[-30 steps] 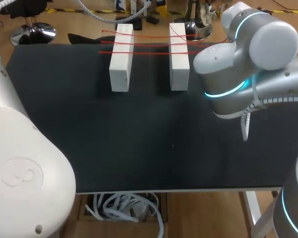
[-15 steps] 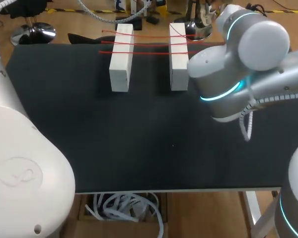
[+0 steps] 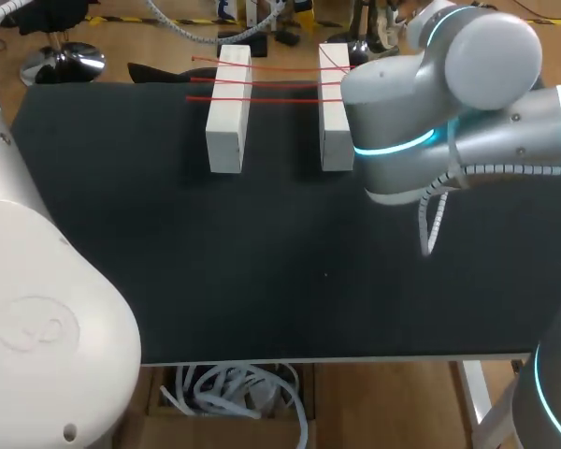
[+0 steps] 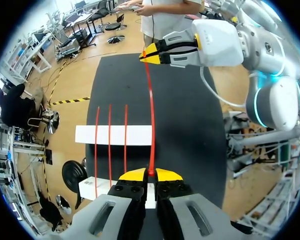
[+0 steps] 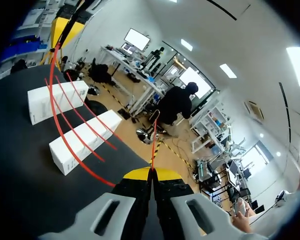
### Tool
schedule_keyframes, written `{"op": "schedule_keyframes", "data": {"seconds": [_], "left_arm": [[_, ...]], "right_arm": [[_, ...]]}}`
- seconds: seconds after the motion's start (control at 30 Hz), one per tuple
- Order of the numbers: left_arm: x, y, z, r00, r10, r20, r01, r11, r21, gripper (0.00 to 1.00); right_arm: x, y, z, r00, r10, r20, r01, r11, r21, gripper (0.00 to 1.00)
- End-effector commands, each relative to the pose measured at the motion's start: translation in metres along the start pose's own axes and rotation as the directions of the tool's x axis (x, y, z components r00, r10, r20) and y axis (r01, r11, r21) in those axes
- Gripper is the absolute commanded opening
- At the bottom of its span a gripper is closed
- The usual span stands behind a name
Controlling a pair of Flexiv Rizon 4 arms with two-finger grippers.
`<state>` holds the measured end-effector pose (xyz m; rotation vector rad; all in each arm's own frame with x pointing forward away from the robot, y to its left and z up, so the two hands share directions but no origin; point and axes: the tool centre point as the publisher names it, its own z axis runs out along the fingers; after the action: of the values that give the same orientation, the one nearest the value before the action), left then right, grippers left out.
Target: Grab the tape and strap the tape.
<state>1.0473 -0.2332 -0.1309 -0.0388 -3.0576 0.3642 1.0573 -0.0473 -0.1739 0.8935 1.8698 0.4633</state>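
Note:
A long red tape (image 4: 151,125) is stretched between my two grippers above the black table (image 3: 262,271). My left gripper (image 4: 150,174) is shut on one end. My right gripper (image 5: 152,174) is shut on the other end (image 5: 153,142); the left wrist view shows it straight ahead (image 4: 154,55). Two white blocks (image 3: 228,110) (image 3: 336,108) lie side by side at the table's far edge, with three red tapes (image 3: 280,80) laid across them. The held tape passes beside those three, over the blocks (image 4: 113,135). In the head view both grippers are hidden; my right arm (image 3: 430,103) hangs beside the right block.
My left arm's large white housing (image 3: 37,299) fills the near left of the head view. The black tabletop stretches bare in front of the blocks to its near edge (image 3: 337,355). A box of white cable (image 3: 234,393) sits below that edge.
My right arm has swung left, closer to the right block. The blocks and the three laid tapes have not moved.

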Motion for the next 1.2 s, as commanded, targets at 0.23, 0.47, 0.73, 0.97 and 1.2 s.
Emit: {"op": "schedule_keyframes", "data": {"seconds": [0.23, 0.47, 0.73, 0.97, 1.2], "left_arm": [[0.0, -0.001, -0.001, 1.0, -0.002, -0.001, 0.002, 1.0, -0.004, 0.0], [0.0, -0.001, -0.001, 1.0, -0.002, -0.001, 0.002, 1.0, -0.004, 0.0], [0.0, -0.001, -0.001, 1.0, -0.002, -0.001, 0.002, 1.0, -0.004, 0.0], [0.0, -0.001, -0.001, 1.0, -0.002, -0.001, 0.002, 1.0, -0.004, 0.0], [0.0, -0.001, -0.001, 1.0, -0.002, -0.001, 0.002, 1.0, -0.004, 0.0]], "right_arm": [[-0.004, 0.003, 0.0, 0.995, -0.095, 0.045, 0.092, 0.994, 0.06, 0.0], [-0.004, 0.024, 0.001, 0.955, -0.268, 0.129, 0.266, 0.963, 0.035, 0.0], [0.01, 0.038, -0.002, 0.933, -0.333, 0.134, 0.334, 0.942, 0.014, 0.0], [0.021, 0.051, -0.005, 0.921, -0.363, 0.143, 0.369, 0.929, -0.016, 0.0], [0.032, 0.056, -0.009, 0.904, -0.398, 0.155, 0.406, 0.914, -0.02, 0.0]]}}
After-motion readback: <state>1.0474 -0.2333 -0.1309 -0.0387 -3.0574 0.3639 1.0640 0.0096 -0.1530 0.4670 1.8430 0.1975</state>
